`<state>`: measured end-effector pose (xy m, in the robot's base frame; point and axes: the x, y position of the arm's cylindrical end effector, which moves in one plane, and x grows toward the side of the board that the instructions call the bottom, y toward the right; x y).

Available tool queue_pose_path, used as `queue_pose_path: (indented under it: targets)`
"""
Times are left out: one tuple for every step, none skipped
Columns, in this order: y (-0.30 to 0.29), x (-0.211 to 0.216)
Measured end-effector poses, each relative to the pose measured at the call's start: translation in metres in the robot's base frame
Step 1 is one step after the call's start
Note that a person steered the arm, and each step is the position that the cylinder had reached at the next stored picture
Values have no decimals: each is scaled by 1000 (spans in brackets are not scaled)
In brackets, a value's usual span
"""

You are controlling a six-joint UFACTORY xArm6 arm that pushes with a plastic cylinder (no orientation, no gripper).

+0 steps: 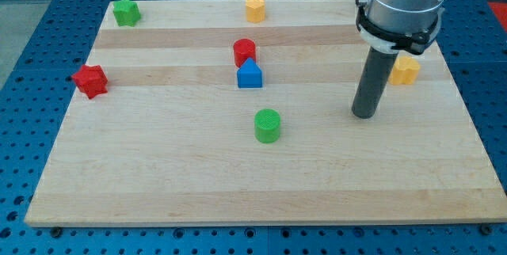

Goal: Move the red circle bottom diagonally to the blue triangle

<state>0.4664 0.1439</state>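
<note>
The red circle (245, 51) sits near the board's upper middle. The blue triangle (249, 74) lies just below it, touching or nearly touching it. My tip (364, 115) rests on the board well to the right of both blocks and a little lower than the blue triangle. The rod rises from the tip to the arm's grey housing at the view's top right.
A green circle (268, 125) lies below the blue triangle. A red star-like block (91, 80) is at the left edge, a green star-like block (125, 12) at the top left, an orange hexagon (254, 8) at the top middle, an orange block (405, 70) behind the rod.
</note>
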Motion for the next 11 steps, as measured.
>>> queue_pose_path:
  targets:
    - [-19,-11]
    - [-37,-37]
    - [-38,-61]
    - [-42,-93]
    - [-67,-129]
    - [-114,-154]
    - [-175,-146]
    - [-222,-100]
    - [-265,-52]
    - [-292,-13]
    - [-292,-28]
